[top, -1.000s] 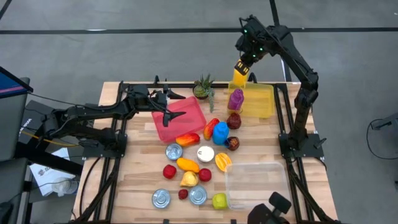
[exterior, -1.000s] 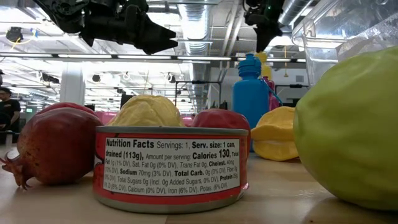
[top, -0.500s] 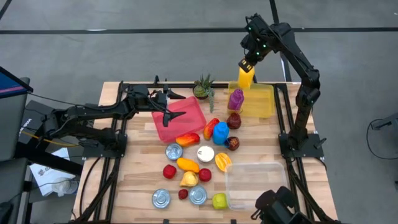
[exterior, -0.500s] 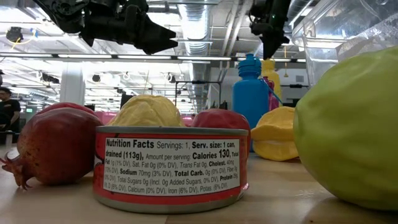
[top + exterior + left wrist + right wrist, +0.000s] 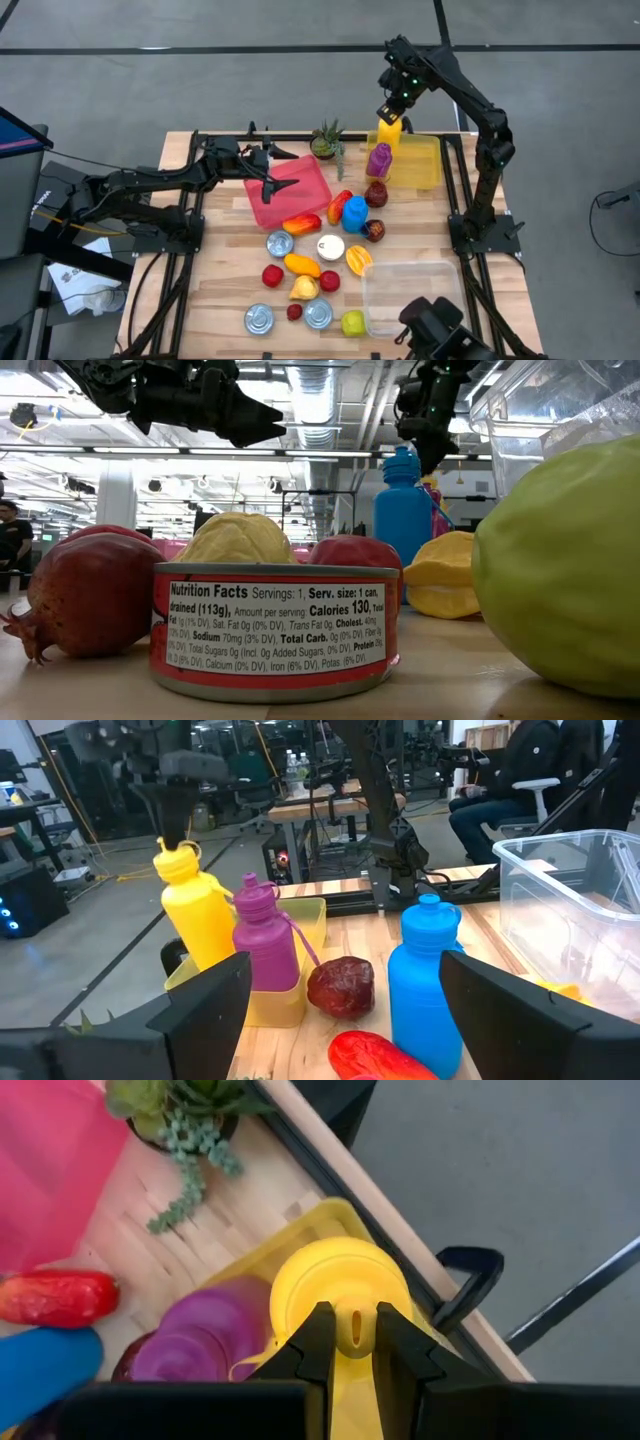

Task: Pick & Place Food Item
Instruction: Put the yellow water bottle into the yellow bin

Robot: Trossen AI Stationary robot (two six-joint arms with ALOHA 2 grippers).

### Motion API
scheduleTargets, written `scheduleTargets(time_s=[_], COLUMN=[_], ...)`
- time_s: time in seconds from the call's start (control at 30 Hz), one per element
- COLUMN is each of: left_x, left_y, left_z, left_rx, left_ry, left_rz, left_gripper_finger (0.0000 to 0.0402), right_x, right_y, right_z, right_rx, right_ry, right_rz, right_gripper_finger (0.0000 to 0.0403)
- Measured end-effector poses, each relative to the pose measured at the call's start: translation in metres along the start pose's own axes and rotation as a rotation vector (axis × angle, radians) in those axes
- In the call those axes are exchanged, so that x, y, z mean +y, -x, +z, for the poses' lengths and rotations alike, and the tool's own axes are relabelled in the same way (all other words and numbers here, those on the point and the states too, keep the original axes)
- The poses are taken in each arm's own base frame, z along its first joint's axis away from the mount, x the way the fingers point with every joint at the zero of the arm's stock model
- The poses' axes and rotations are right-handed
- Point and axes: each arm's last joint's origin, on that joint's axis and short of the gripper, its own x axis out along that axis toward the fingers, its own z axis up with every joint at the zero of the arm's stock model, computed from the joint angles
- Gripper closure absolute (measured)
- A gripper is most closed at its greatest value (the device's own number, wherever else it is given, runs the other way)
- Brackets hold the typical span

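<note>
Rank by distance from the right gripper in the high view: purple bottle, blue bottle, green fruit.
From the right gripper, shut on the yellow bottle's cap:
1. Purple bottle, just below it in the yellow bin.
2. Blue bottle, mid-table.
3. Green fruit, near edge.

A yellow bottle [image 5: 195, 907], a purple bottle [image 5: 265, 935], a blue bottle [image 5: 424, 982], a pink bin [image 5: 290, 190].

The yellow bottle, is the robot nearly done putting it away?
Nearly. The right gripper is shut on the yellow bottle by its cap, over the yellow bin. The purple bottle already stands in that bin. The blue bottle and fruit remain on the table. The left gripper waits open over the pink bin.
</note>
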Motion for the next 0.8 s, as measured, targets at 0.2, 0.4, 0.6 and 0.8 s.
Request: scheduleTargets(time_s=[0.2,0.4,0.6,0.8], left_x=[0.0,0.0,0.0,0.0], left_y=[0.0,0.0,0.0,0.0], left_z=[0.0,0.0,0.0,0.0], left_rx=[0.0,0.0,0.0,0.0], left_ry=[0.0,0.0,0.0,0.0], left_rz=[0.0,-0.001,-0.001,-0.004], left_gripper_finger=[0.0087,0.0087,0.0087,0.0087], right_x=[-0.003,-0.003,-0.002,-0.003], right_y=[-0.018,-0.033,-0.048,-0.057], right_z=[0.0,0.001,-0.001,0.0], right_rx=[0.006,-0.004,0.017,-0.03], right_ry=[-0.001,0.001,0.007,0.005], right_rz=[-0.001,0.022,0.027,0.022], right_gripper_finger=[0.0368,0.0368,0.0368,0.0368])
